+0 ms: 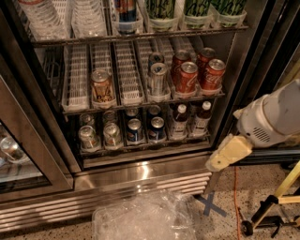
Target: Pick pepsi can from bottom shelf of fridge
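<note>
Fridge [140, 177] door is open and you can see straight into the racks. The bottom shelf [145, 148] is the dim one just above the steel louvred base. From left to right its lanes hold two silver cans [88, 137] at the front with more behind them, then two dark-blue cans, then two dark bottles with white caps [180, 120]. The pepsi can [157, 129] is the right one of the blue pair, standing upright at the front of its lane. It sits just beside the other blue can [135, 131] and just left of the bottles.

One rack up there's a lone gold-ish can [101, 87] in its white lane on the left. A couple of silver cans [158, 78] stand one behind the other in the middle, and four red cola cans [188, 78] fill the two right lanes. The top rack has clear plastic bottles [47, 16] on the left, a blue and red can [125, 10], and green-patterned containers [161, 9] on the right.

The claw [219, 161] is outside the fridge, low on the right. It hangs off the white arm in front of the door frame, well apart from the pepsi can and not holding anything I can see. It's fully open.

On the speckled floor in front there's a crumpled clear plastic container [145, 218] and a blue tape X [211, 205].
</note>
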Controlling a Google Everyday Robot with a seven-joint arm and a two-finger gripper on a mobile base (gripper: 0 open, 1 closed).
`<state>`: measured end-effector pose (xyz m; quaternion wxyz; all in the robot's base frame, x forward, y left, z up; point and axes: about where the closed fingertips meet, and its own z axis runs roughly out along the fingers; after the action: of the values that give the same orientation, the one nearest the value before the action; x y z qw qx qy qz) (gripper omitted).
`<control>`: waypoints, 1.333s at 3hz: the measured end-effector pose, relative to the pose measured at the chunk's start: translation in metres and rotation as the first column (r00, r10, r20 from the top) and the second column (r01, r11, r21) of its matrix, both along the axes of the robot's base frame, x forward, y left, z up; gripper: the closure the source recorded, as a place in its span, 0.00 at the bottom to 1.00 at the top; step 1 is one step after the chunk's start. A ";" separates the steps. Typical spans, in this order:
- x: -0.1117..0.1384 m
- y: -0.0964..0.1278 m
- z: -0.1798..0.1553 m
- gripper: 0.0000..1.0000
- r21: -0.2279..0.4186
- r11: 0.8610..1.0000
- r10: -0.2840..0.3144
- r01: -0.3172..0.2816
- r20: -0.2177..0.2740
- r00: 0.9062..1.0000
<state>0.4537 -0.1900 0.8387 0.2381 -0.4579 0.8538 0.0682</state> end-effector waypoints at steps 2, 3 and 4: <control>0.046 0.067 -0.045 0.00 0.203 0.974 -0.121 0.102 0.079 0.990; 0.065 0.066 -0.033 0.00 0.223 0.967 -0.156 0.120 0.152 0.976; 0.065 0.066 -0.033 0.00 0.224 0.967 -0.156 0.120 0.152 0.976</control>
<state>0.5182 -0.1240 0.8059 0.3614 -0.3731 0.8482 0.1035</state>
